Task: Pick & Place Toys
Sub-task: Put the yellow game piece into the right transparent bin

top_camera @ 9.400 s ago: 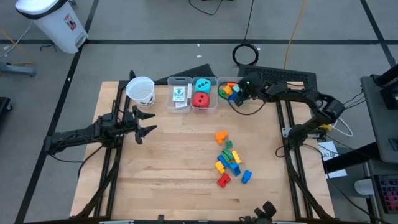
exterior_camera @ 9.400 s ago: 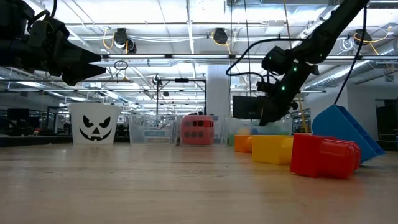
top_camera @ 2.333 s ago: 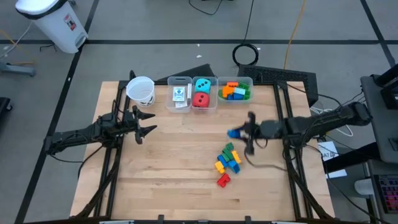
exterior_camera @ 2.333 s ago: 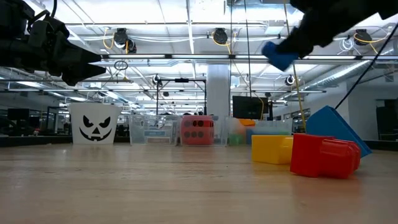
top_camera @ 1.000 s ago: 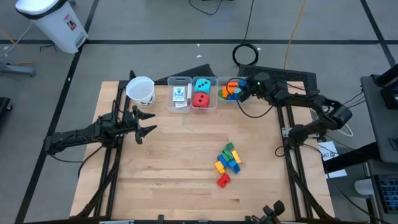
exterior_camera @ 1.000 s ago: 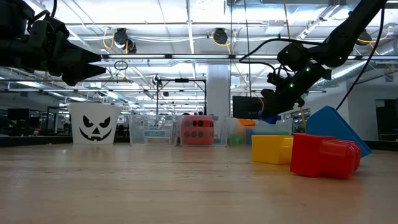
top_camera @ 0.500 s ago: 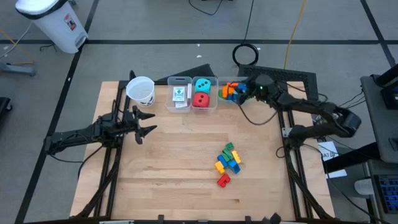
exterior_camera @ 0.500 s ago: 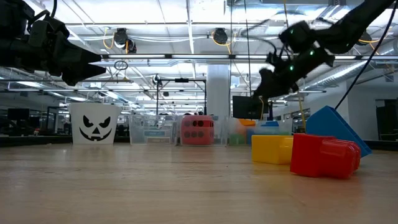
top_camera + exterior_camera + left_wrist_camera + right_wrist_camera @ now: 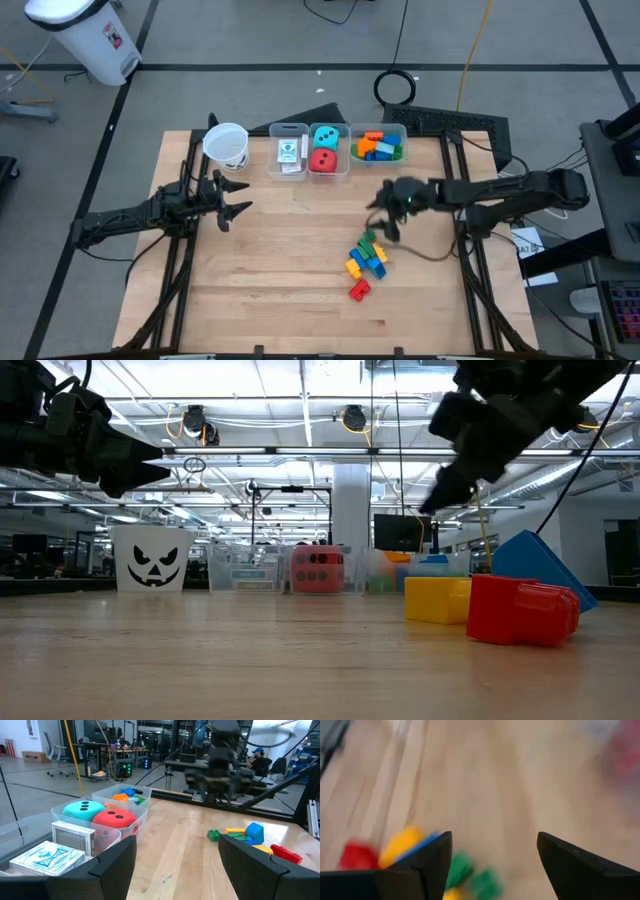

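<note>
Motion blur smears the right pincer (image 9: pixel 384 218) above the middle of the counter (image 9: pixel 280 290); its fingers stand apart with nothing between them. Just beside it lies a small cluster of bricks (image 9: pixel 366 262), its long axis running slantwise from the green brick nearest the bins to the red one nearest the front edge. Individual studs cannot be made out. The left pincer (image 9: pixel 232 196) hangs spread and empty near the white cup (image 9: pixel 227 145).
</note>
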### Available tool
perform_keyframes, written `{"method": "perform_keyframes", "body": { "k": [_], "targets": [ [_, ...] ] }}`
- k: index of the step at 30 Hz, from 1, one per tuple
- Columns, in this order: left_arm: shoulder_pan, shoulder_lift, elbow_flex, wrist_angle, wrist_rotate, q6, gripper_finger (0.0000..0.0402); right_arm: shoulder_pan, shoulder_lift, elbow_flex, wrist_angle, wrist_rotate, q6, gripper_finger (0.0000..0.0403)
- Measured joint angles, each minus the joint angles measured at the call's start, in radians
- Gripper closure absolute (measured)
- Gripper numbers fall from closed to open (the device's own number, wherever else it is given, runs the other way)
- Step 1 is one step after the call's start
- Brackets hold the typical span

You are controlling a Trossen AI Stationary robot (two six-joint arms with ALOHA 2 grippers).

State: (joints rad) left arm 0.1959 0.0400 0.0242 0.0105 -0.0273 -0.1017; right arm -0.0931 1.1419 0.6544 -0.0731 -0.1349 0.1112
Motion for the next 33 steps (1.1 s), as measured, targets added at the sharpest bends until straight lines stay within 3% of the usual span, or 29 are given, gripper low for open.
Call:
{"method": "perform_keyframes", "body": {
  "k": [7, 15, 22, 29, 33],
  "targets": [
    [0.0, 0.0, 0.0, 0.0, 0.0, 0.0, 0.0114, 0.146, 0.024, 0.0, -0.137, 0.011, 0.136, 0.015],
    [0.0, 0.0, 0.0, 0.0, 0.0, 0.0, 0.0114, 0.247, 0.067, -0.07, -0.123, 0.161, 0.217, 0.0152],
    [0.0, 0.0, 0.0, 0.0, 0.0, 0.0, 0.0114, 0.265, 0.086, -0.165, 0.004, 0.16, 0.295, 0.0152],
    [0.0, 0.0, 0.0, 0.0, 0.0, 0.0, 0.0114, 0.266, 0.08, -0.171, 0.034, 0.154, 0.326, 0.0152],
    [0.0, 0.0, 0.0, 0.0, 0.0, 0.0, 0.0114, 0.266, 0.08, -0.172, 0.1, 0.082, 0.369, 0.0152]
  ]
}}
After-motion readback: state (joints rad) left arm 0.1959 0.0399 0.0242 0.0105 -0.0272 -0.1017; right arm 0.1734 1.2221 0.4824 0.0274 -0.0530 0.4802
